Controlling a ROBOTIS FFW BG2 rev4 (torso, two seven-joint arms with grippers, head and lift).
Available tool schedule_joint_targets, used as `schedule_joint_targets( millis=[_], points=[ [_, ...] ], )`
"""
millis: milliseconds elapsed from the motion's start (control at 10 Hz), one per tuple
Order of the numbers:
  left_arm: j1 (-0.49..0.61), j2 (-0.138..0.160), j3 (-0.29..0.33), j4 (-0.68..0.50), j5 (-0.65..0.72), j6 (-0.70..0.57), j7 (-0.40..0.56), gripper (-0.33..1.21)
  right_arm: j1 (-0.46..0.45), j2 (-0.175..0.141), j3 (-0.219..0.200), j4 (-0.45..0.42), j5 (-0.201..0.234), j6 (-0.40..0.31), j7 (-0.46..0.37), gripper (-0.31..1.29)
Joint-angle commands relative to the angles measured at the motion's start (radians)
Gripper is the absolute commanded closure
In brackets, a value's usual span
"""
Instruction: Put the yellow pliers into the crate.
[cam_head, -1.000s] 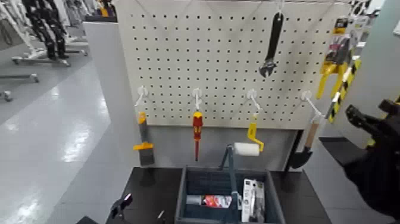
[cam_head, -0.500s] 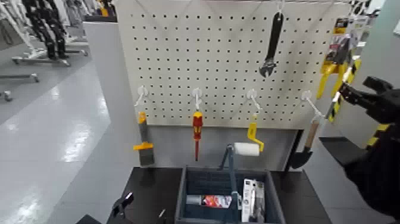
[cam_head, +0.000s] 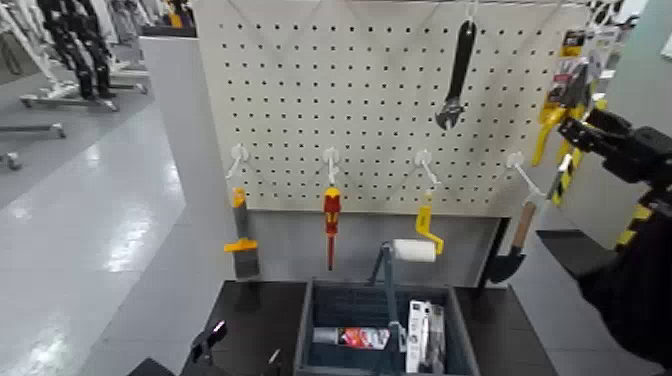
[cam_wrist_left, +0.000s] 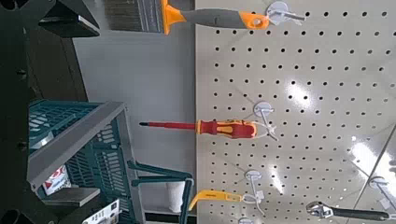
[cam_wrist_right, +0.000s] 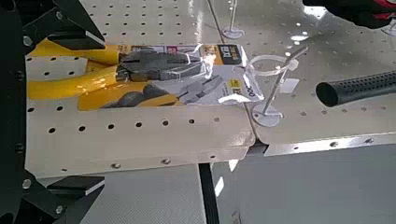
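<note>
Right wrist view: pliers' card (cam_wrist_right: 201, 77) carries small, unreadable print.

The pliers (cam_wrist_right: 140, 70) have yellow handles and a dark metal head on a black, white and yellow card; the crate (cam_head: 335, 297) is dark blue-grey, the screwdriver (cam_head: 332, 215) red and yellow, the pegboard (cam_head: 380, 100) pale beige with dark dots, the table (cam_head: 510, 330) black

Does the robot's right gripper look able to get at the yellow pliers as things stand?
Probably yes: the right gripper stands open beside the yellow pliers, its jaws either side of the handles, and nothing seems to block it.
</note>
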Motion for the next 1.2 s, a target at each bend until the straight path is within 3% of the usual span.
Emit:
schedule_joint_targets(
  millis=[100,500,600,700,1200],
  points=[
    [-0.002,0.0,-0.002,0.002,-0.001,0.0,0.0,0.1,-0.072,-0.015,0.065,0.086,-0.043,0.006,0.053,0.26],
    [-0.006,0.0,-0.005,0.002,-0.003,0.002,-0.002,0.1,-0.146,-0.015,0.139,0.169,-0.086,0.007,0.131,0.28],
    [-0.006,0.0,-0.005,0.002,-0.004,0.002,-0.002,0.1,-0.152,-0.018,0.145,0.169,-0.088,0.01,0.137,0.63],
    [-0.006,0.0,-0.005,0.002,-0.004,0.002,-0.002,0.11,-0.153,-0.018,0.148,0.165,-0.088,0.013,0.134,1.07],
    [-0.006,0.0,-0.006,0.002,-0.007,0.0,-0.002,0.1,-0.163,-0.027,0.163,0.16,-0.083,0.022,0.137,1.12]
  ],
)
